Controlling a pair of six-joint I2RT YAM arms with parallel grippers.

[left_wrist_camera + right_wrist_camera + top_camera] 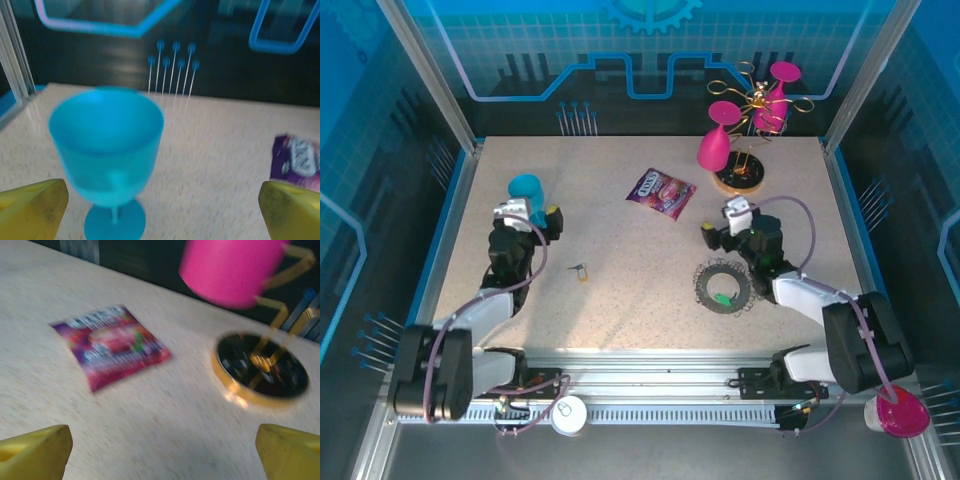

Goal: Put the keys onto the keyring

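Key (582,272), yellow head nearward, blade far-left

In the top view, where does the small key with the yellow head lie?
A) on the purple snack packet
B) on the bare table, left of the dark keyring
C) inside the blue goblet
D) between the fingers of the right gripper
B: the yellow-headed key lies by itself on the bare table, to the left of the keyring and clearly apart from it.
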